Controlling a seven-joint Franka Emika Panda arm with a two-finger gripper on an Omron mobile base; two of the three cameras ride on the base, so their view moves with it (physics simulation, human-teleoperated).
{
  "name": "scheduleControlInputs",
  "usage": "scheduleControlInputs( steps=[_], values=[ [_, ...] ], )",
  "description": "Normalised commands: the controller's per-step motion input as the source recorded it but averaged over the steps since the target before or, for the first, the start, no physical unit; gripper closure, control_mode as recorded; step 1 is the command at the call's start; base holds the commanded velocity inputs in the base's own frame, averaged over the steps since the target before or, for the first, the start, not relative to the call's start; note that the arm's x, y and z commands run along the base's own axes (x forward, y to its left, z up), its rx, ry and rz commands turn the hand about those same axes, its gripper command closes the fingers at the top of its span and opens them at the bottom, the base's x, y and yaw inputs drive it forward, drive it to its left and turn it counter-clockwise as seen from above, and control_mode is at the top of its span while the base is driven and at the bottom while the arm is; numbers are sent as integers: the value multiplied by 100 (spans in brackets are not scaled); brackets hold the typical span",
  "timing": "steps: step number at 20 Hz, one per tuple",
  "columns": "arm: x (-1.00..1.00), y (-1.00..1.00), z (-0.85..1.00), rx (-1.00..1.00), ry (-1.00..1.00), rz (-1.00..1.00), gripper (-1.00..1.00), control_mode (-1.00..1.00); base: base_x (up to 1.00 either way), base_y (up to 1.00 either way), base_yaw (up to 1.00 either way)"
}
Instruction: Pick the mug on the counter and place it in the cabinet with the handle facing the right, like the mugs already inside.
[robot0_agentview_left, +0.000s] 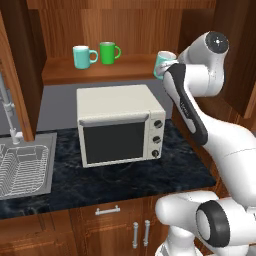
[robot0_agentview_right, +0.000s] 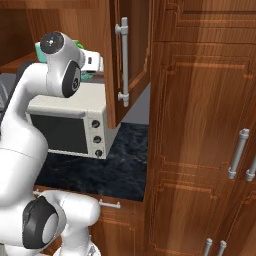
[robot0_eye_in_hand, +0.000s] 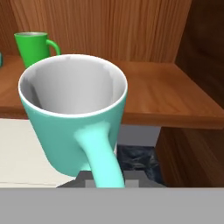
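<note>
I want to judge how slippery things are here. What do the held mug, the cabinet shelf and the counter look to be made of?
The mug looks like glazed ceramic: smooth aqua outside, white inner wall, soft sheen. The cabinet shelf looks like reddish-brown wood with visible grain, satin rather than glossy. The counter looks like polished black stone with faint pale veins. All rendered, so only apparent.
</note>
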Motion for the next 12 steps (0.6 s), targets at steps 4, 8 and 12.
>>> scheduleControlInputs(
  steps=[4,8,12],
  values=[
    [37,0,0,0,0,0,100,-100,0,0,0],
    [43,0,0,0,0,0,100,-100,0,0,0],
    [51,0,0,0,0,0,100,-100,0,0,0]
  ],
)
